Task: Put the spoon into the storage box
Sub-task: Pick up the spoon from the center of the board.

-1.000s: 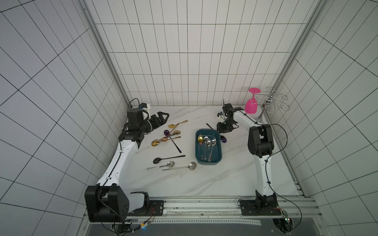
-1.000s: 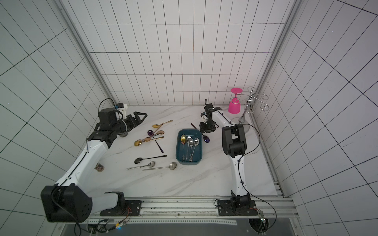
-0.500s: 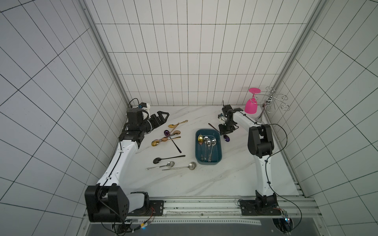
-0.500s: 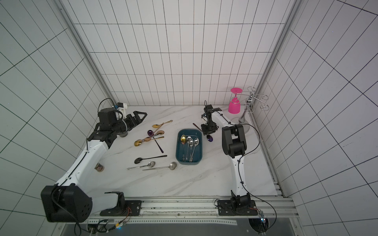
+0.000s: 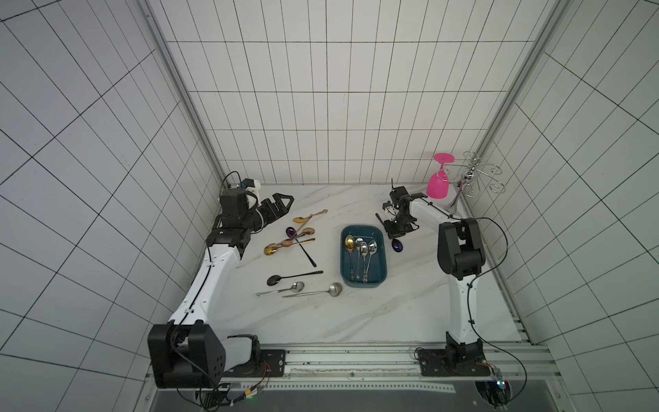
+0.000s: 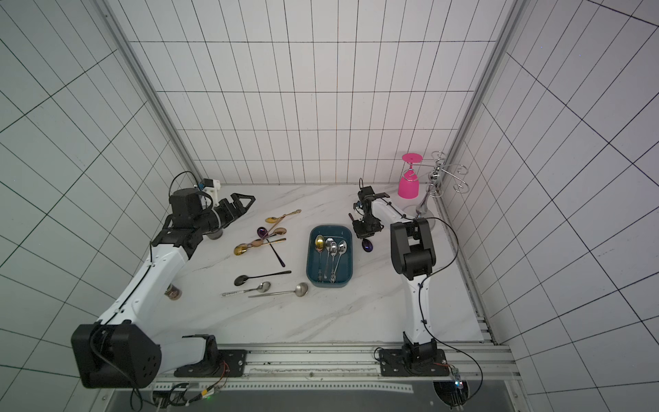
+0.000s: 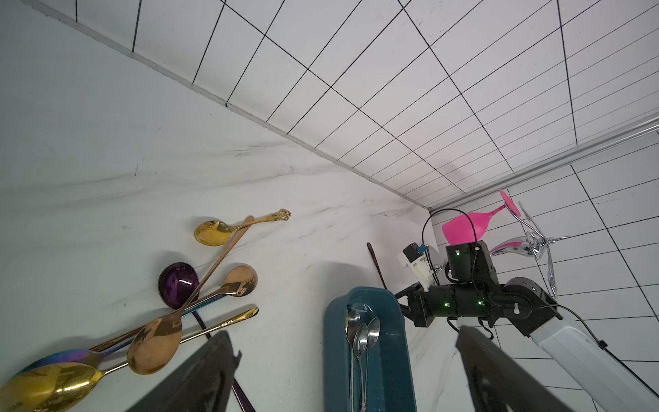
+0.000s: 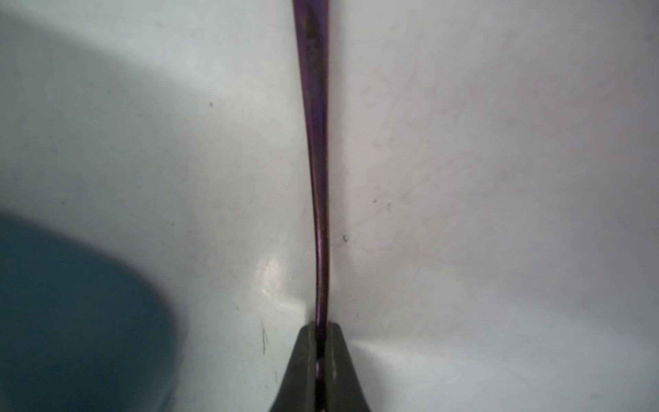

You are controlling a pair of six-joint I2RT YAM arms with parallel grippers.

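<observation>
The storage box point(image 5: 363, 284) holds four spoons point(image 5: 363, 249), one gold and three silver, lying lengthwise. The purple spoon point(image 5: 397, 245) sits just beside the box's right wall, its bowl nearer the arm bases. The right gripper point(image 8: 321, 326) is clenched on its handle. Only the right wrist view shows the thin handle pinched between the fingertips. The left gripper point(image 5: 285, 201) hangs released, well apart.
</observation>
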